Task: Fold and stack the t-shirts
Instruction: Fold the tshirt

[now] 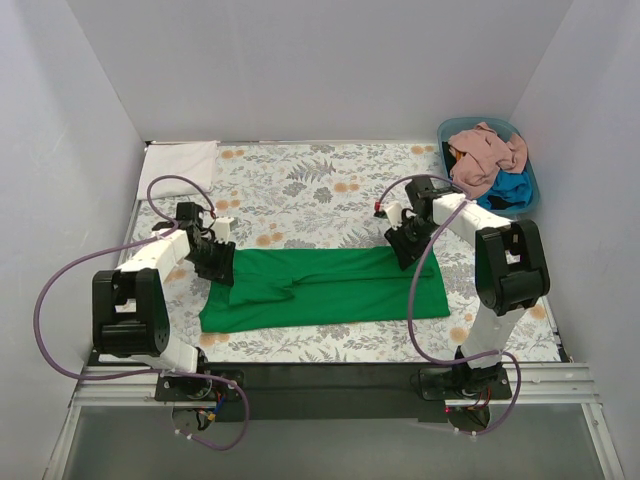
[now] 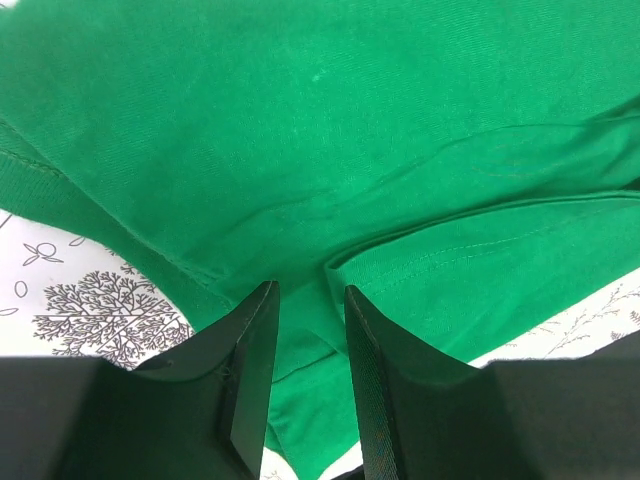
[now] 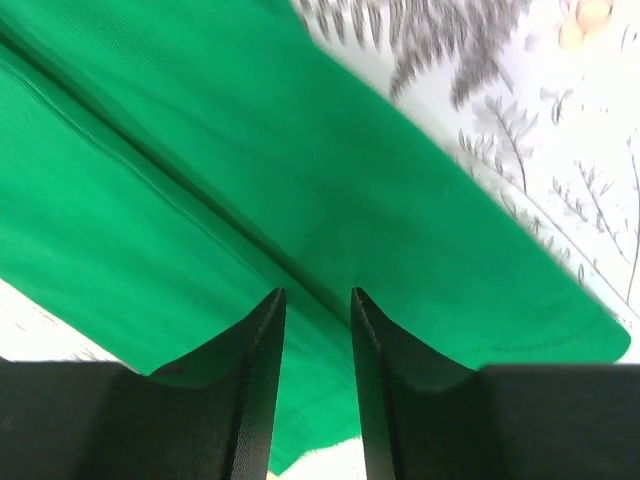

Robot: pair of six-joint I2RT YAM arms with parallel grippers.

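Left gripper (image 2: 310, 290) low over green t-shirt (image 1: 330, 287) left end, perhaps touching.

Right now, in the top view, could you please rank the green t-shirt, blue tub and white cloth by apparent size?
1. green t-shirt, clearly the largest
2. blue tub
3. white cloth, the smallest

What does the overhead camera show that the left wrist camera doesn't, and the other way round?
Only the overhead view: the right gripper, a blue tub holding a salmon-pink shirt and a blue shirt, and a white cloth in the far left corner. Only the left wrist view: stitching along a hem of the green t-shirt, close up. Both: that t-shirt, the floral table covering and the left gripper.
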